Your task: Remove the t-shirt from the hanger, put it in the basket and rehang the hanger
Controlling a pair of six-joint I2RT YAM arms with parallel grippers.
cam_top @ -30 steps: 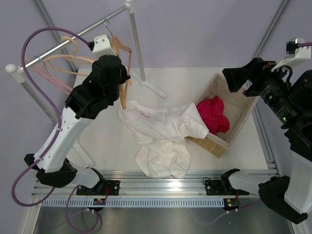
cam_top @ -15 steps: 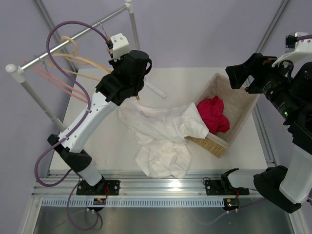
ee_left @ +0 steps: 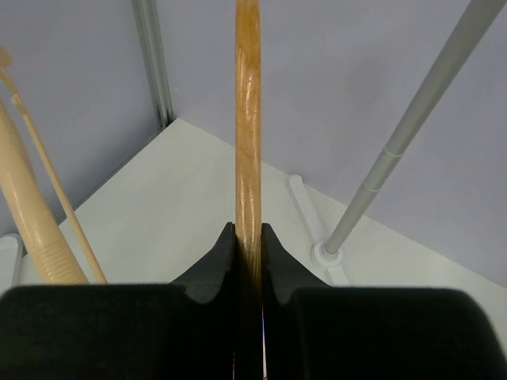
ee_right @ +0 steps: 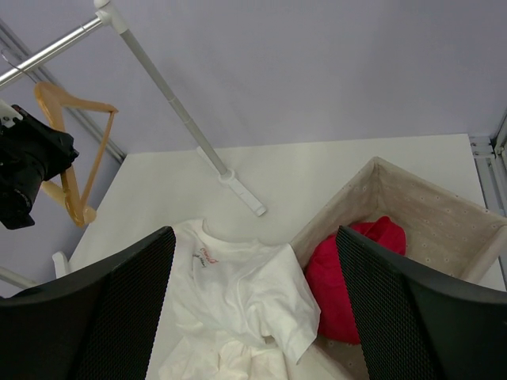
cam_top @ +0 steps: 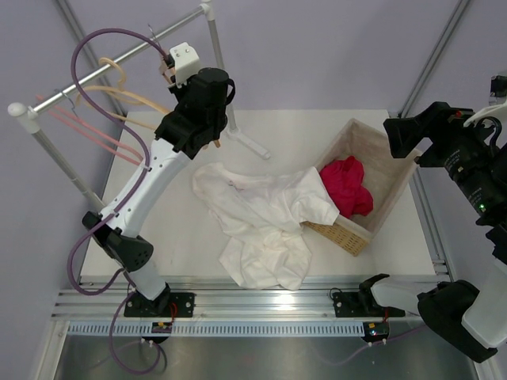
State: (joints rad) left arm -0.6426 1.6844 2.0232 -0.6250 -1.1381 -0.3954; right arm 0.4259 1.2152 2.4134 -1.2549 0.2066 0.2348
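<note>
Shirt and hanger apart: the t-shirt [cam_top: 261,226] lies crumpled on the table [cam_top: 170,237], pressed against the basket [cam_top: 339,235], with one sleeve lapping over its rim beside the red cloth [cam_top: 348,186]. Well away from the basket, up by the rack rail [cam_top: 119,63], my left gripper [ee_left: 248,245] is clamped on a bar of the hanger [ee_left: 247,119], which carries no cloth. I can't say for sure from the wrist view which bar it is. My right gripper [ee_right: 253,233] hangs high on the side of the basket away from the rack, jaws wide apart and empty.

I judge the shirt light, soft and limp. It will bunch and trail, so the collar or a thick fold is the place to pinch. The hanger is stiff, glossy wood and likely to swivel in a narrow grip.

The only writing in view is a small collar tag [ee_right: 207,257] with reddish marks, too small to read. No printed graphic faces the cameras.
</note>
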